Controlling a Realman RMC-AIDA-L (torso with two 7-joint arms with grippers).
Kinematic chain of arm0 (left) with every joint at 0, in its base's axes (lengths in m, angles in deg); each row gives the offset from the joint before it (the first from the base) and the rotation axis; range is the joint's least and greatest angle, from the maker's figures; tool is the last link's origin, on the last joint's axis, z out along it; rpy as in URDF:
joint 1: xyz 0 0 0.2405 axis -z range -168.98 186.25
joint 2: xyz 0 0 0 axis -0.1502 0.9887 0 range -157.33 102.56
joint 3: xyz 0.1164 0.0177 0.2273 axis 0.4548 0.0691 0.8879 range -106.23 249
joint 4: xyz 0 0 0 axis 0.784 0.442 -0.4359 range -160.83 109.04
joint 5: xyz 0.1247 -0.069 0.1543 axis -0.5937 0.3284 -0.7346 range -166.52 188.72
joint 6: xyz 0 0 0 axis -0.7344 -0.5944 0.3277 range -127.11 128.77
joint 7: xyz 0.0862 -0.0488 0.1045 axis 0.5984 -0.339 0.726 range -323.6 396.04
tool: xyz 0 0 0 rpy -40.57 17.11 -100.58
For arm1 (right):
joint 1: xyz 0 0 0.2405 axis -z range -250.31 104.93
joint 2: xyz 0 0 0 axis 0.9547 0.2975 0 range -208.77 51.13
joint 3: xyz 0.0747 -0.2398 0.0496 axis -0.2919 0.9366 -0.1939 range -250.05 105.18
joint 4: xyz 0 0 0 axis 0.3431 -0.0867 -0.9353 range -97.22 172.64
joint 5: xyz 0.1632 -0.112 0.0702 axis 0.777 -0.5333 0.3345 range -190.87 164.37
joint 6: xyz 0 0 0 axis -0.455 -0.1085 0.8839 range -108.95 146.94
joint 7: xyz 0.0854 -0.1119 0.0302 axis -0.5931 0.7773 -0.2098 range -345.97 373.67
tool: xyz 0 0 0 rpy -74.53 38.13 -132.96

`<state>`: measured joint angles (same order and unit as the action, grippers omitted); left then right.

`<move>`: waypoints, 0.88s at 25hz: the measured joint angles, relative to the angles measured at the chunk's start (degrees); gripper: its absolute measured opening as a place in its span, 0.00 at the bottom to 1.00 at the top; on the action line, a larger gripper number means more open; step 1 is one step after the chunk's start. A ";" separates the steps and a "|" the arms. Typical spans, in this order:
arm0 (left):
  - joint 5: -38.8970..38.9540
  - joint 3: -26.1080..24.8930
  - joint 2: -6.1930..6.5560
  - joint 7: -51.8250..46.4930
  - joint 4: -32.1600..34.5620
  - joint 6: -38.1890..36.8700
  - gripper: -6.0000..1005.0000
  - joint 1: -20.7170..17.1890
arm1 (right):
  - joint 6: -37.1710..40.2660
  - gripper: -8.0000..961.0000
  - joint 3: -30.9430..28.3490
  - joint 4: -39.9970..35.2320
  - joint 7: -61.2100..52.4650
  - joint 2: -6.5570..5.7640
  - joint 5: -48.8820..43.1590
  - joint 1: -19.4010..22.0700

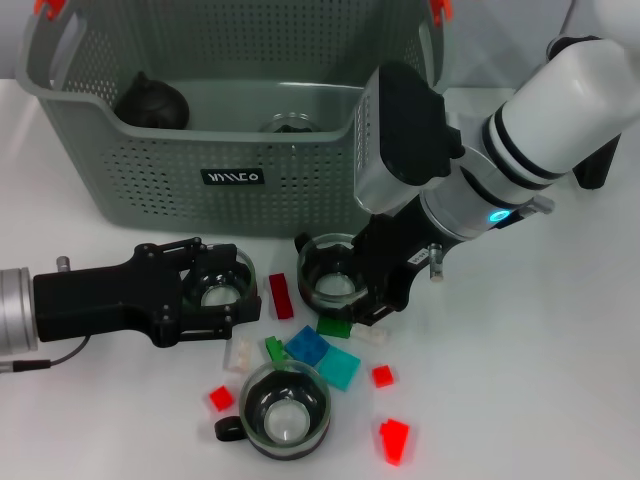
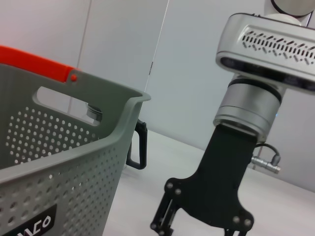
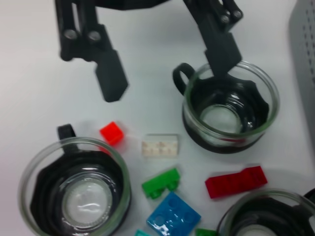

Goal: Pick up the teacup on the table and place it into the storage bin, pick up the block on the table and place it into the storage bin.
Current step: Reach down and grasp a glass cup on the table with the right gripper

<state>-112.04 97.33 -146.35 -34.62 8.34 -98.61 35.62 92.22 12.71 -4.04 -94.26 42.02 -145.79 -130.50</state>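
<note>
The left gripper (image 1: 228, 292) hovers near a glass teacup (image 1: 217, 291) with spread fingers; the right gripper (image 1: 372, 300) hovers over another teacup (image 1: 333, 272), grip unclear.

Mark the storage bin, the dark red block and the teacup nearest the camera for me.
storage bin (image 1: 150, 170), head view, front perforated wall.
dark red block (image 1: 282, 296), head view, top face.
teacup (image 1: 285, 410), head view, inner bottom.

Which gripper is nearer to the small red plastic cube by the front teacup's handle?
Left. The left gripper sits just behind the small red plastic cube; the right gripper is farther off, behind and to its right.
</note>
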 joint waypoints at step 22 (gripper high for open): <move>0.22 -0.11 -0.05 -0.05 -0.23 0.31 0.82 -0.19 | -13.15 0.63 9.16 7.40 0.63 0.18 4.94 -2.21</move>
<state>-111.82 97.23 -146.39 -34.67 8.11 -98.31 35.43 79.07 21.87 3.36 -93.63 42.20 -140.85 -132.71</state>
